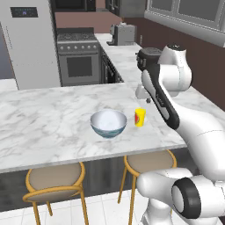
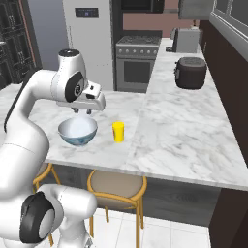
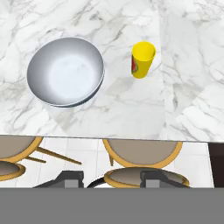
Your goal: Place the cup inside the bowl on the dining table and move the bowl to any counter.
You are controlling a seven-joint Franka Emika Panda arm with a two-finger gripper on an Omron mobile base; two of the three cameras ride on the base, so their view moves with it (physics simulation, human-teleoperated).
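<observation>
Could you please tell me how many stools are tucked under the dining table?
2: one stool sits below the bowl's side, the other stool below the cup. More may be hidden beyond the frame.

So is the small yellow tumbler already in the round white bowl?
No. The small yellow tumbler stands upright on the marble table, beside the empty bowl.

Stands upright and alone on bare marble dining table [image 1: 52, 114]: cup [image 1: 139, 117], near bowl [image 1: 108, 123] with a gap between, open from above.
</observation>
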